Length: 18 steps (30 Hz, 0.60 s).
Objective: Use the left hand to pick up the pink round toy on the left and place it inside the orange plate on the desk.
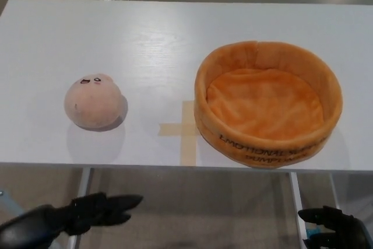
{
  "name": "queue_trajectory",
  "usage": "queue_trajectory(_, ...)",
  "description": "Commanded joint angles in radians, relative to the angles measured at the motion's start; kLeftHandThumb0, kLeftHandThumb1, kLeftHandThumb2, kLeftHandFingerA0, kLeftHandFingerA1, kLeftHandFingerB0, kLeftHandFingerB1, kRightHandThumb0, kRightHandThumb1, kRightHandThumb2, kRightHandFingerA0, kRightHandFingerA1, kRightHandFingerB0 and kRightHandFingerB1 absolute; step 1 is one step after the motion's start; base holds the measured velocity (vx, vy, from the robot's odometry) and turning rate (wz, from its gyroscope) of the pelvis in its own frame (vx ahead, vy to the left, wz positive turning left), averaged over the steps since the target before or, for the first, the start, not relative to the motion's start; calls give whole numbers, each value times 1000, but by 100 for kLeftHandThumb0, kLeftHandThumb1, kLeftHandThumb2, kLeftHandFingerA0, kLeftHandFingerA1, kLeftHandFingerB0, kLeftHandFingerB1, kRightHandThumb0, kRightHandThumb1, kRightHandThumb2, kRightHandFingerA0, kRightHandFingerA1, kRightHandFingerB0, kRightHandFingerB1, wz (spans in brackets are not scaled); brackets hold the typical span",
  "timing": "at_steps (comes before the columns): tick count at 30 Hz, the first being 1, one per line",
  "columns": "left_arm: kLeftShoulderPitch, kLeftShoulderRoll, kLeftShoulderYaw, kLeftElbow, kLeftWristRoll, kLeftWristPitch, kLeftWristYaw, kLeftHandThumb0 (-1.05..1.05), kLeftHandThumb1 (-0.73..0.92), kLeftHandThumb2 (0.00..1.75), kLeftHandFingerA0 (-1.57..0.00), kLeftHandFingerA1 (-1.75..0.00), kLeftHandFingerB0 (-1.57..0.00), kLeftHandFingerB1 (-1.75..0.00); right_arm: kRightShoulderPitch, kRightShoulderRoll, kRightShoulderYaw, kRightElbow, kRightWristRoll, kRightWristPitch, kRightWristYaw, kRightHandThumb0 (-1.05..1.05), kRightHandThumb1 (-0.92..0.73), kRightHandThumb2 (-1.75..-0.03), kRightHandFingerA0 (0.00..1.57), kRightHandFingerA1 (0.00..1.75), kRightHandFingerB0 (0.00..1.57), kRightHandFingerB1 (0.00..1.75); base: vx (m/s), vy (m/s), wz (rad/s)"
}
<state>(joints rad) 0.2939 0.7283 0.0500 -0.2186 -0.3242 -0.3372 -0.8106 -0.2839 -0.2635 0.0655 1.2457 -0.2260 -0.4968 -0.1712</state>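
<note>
A pink round plush toy [93, 101] with a small face sits on the left part of the white desk [145, 39]. To its right stands the orange plush plate [268, 102], a round soft bowl with black lettering on its front wall and nothing inside. My left hand [96, 209] is below the desk's front edge, fingers spread and pointing right, holding nothing. My right hand [333, 225] shows only at the bottom right corner, below the desk edge, with its fingers apart.
A cross of tan tape [184, 129] marks the desk between toy and plate. Desk legs [296, 202] and floor show under the front edge.
</note>
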Motion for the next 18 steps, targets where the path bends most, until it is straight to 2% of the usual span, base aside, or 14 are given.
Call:
queue_trajectory(1, -24, 55, 137, -276, -357, 84, -74, -34, 24, 67, 0, -35, 0, -21, -2, -17, 0, 3, -8, -6, -7, -11, -64, -59, 61, 55, 64, 48, 0, 0, 0)
queue_trajectory(3, -127, 4, 148, -260, -278, 78, 40, -39, 27, 70, 0, -36, 0, -26, -3, -17, 5, 1, -14, -2, -13, -12, -64, -58, 59, 53, 64, 48, 0, 0, 0)
queue_trajectory(7, -215, -29, 165, -238, -201, 101, 92, -40, 28, 71, 0, -33, 0, -28, -4, -19, 2, 1, -9, -6, -10, -12, -64, -58, 60, 54, 64, 48, 0, 0, 0)
queue_trajectory(8, -303, -43, 161, -188, -117, 106, 135, -35, 28, 71, 0, -35, 0, -30, -5, -20, -1, 1, -5, -8, -4, -12, -64, -58, 61, 54, 64, 49, 0, 0, 0)
queue_trajectory(10, -371, -53, 156, -147, -61, 123, 160, -32, 27, 70, 0, -33, 0, -30, -7, -19, -4, 1, -1, -10, 0, -11, -64, -58, 61, 55, 64, 49, 0, 0, 0)
queue_trajectory(11, -409, -60, 149, -109, -7, 99, 172, -34, 43, 54, -2, -26, -2, -23, -7, -20, -4, 0, -2, -13, -1, -10, -63, -58, 62, 56, 65, 49, 0, 0, 0)
queue_trajectory(12, -476, -72, 132, -36, 82, 56, 191, -39, 29, 68, 0, -22, -1, -23, -9, -22, -3, 0, -3, -14, -3, -12, -64, -58, 60, 54, 65, 49, 0, 0, 0)
queue_trajectory(13, -488, -74, 128, -21, 91, 52, 192, -39, 29, 68, 0, -22, -1, -23, -9, -22, -3, 0, -4, -13, -3, -12, -64, -58, 60, 54, 65, 49, 0, 0, 0)
queue_trajectory(14, -530, -76, 112, 28, 136, 40, 206, -45, 30, 65, 0, -8, -4, -14, -12, -23, -3, 1, -5, -13, -3, -11, -63, -58, 61, 54, 65, 49, 0, 0, 0)
queue_trajectory(17, -609, -75, 83, 121, 237, 10, 243, -46, 31, 66, 0, -9, -4, -15, -18, -24, -8, 0, 2, -16, 2, -10, -63, -58, 60, 53, 64, 49, 0, 0, 0)
queue_trajectory(18, -652, -71, 62, 178, 293, 1, 270, -43, 31, 70, -1, -23, -3, -24, -21, -24, -8, 1, 2, -12, 5, -12, -64, -58, 59, 52, 63, 48, 0, 0, 0)
